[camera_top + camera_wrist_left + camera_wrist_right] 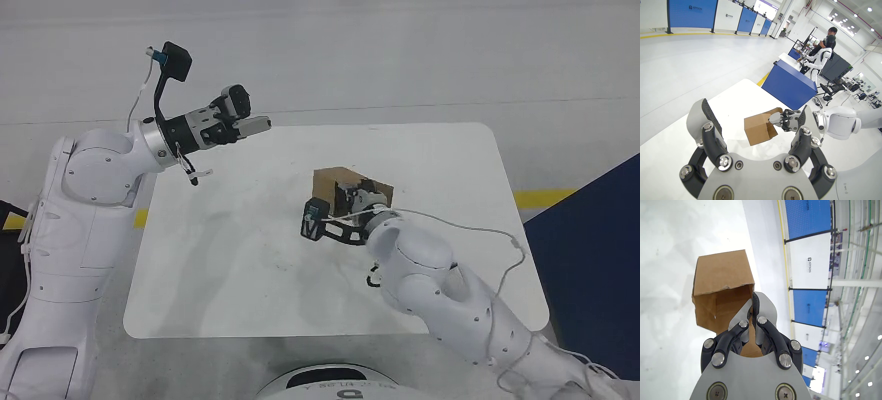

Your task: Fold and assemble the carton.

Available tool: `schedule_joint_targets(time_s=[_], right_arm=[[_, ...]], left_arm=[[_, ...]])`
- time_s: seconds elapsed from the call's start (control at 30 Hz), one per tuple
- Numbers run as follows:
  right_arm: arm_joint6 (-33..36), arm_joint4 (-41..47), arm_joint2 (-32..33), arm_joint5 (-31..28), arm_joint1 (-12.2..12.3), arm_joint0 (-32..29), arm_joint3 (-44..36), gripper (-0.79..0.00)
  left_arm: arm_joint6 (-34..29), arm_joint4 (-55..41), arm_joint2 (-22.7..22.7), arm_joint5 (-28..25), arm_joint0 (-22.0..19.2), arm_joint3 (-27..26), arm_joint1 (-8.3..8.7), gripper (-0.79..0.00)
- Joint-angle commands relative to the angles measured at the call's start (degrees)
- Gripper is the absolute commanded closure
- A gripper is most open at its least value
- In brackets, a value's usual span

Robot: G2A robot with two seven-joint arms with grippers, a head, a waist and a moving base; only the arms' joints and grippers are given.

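The biggest thing is the white table, with round corners. Most of its top is bare. There is wide open room on the near side, on the whole left half and along the right edge. Past the right side stands a big blue screen, close to that edge but not touching it. A yellow line runs on the floor beside it.

The right arm reaches in over the near right part of the table and hides that bit of the top from above.

The brown carton is a little right of the middle, nearer the far edge than the near one, and well away from every edge. It is a small box on its side. One end is open and faces the right arm. A short flap hangs loose at that end, and the rim there is a bit ragged. I cannot tell if the box rests on the table or is held above it.

The left gripper is up over the far left corner. Its fingers are wide apart and hold nothing. It points level to the right, past the far side of the carton, well apart from it, with bare table in between.

The right gripper is squeezed tight on one side wall of the carton at the open end — one finger inside, one outside.
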Motion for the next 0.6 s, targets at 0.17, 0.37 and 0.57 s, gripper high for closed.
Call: schedule_joint_targets(time_s=[0.17,0.37,0.57], right_arm=[[-9.63,-9.05,-6.16,-17.9,0.21,6.06,8.55,0.0],[-11.78,-8.61,-8.25,-20.05,-1.5,9.19,12.6,0.0],[-13.96,-3.38,-13.0,-22.22,-2.92,11.95,16.43,0.0]], left_arm=[[0.0,0.0,0.0,0.0,0.0,0.0,0.0,-0.785],[0.0,0.0,0.0,0.0,0.0,0.0,0.0,-0.785],[0.0,0.0,0.0,0.0,0.0,0.0,0.0,-0.785]])
